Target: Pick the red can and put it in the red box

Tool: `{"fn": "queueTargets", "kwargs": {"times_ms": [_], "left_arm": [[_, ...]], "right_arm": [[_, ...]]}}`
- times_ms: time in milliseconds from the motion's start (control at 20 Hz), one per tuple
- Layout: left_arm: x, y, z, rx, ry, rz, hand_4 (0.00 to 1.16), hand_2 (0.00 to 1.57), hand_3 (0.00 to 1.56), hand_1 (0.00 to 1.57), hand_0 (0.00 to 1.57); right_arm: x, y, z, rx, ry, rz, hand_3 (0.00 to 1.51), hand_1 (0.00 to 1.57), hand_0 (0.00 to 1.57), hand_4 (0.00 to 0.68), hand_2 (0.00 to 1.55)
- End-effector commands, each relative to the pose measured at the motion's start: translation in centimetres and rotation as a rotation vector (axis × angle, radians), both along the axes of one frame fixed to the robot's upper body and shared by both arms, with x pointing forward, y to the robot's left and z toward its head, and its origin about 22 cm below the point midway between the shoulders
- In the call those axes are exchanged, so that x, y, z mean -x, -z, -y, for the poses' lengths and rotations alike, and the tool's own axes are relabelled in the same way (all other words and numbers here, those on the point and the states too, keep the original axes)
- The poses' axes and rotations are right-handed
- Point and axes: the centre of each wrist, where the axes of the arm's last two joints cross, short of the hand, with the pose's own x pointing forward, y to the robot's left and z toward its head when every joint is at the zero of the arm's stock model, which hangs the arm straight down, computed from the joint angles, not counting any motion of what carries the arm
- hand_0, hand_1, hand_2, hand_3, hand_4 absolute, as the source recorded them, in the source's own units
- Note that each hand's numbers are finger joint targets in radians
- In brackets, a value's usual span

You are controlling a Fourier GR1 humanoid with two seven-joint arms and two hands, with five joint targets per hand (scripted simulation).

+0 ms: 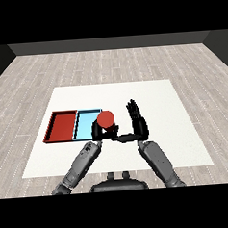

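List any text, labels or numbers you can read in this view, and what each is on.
None readable. The red can, held in the left hand, shows a plain top with no label. The red tray, light blue tray and white table carry no markings.

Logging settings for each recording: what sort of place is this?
Probably a bare test room: a white table on a grey plank floor, holding only a red tray, a light blue tray and a red can.
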Motion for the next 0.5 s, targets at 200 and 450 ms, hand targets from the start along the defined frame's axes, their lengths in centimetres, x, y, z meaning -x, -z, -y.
{"fn": "queueTargets", "kwargs": {"times_ms": [200, 450], "left_arm": [[-3.2, -1.8, -6.0, -0.005, -0.085, 0.034, 1.14, 1.57, 1.48, 1.57, 1.57], [-4.3, -3.5, -12.6, -0.098, -0.198, 0.014, 1.14, 1.57, 1.48, 1.57, 1.57]], "right_arm": [[3.1, -0.2, 7.5, -0.043, 0.037, 0.033, 0.00, 0.00, 0.00, 0.000, 0.00], [2.8, -0.3, 8.6, -0.041, 0.101, -0.004, 0.00, 0.00, 0.00, 0.000, 0.00]]}}
